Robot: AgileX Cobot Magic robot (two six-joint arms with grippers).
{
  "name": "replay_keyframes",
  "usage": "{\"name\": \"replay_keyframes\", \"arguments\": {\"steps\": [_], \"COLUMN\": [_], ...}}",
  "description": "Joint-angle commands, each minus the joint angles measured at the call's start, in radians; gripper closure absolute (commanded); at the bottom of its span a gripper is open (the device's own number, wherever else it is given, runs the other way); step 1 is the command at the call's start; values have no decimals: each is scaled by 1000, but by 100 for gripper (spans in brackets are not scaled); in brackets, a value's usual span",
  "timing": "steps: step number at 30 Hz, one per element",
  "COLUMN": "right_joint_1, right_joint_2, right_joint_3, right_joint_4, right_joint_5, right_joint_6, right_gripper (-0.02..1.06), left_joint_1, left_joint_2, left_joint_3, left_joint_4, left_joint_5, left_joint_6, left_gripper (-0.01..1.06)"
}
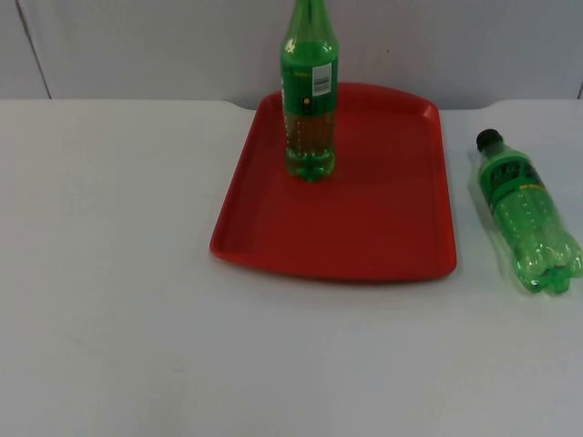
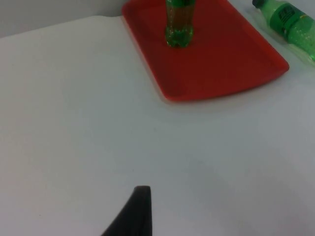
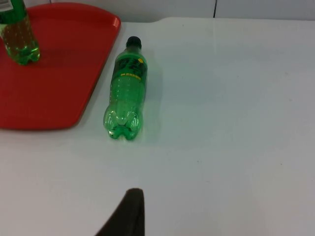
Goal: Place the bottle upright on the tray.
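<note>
One green bottle (image 1: 309,100) stands upright on the red tray (image 1: 364,218); a second bottle (image 1: 528,214) lies on the white desk (image 1: 109,273) beside it, ahead of the right claw. Can't tell either claw's state.

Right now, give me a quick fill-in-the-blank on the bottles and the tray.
1. The bottle on the red tray stands ____.
2. The bottle with the black cap lies on the ____, beside the tray.
3. The lying bottle is on the tray's ____ side in the top view.
4. Both bottles are ____ in colour.

Missing words: upright; table; right; green
</note>
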Motion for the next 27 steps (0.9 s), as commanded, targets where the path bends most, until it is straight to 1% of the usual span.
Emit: {"name": "replay_keyframes", "arguments": {"steps": [1,27], "right_joint_1": [-6,-6], "right_joint_2": [-4,-4], "right_joint_3": [6,6], "right_joint_4": [-4,-2], "right_joint_5": [-3,-3], "right_joint_6": [-9,-9], "right_gripper": [-1,-1], "left_joint_1": [-3,-3], "left_joint_2": [-4,-4], "left_joint_3": [5,5], "left_joint_4": [5,5], "left_joint_5": [-2,-2], "left_joint_6": [-6,-6], "left_gripper": [0,0]}}
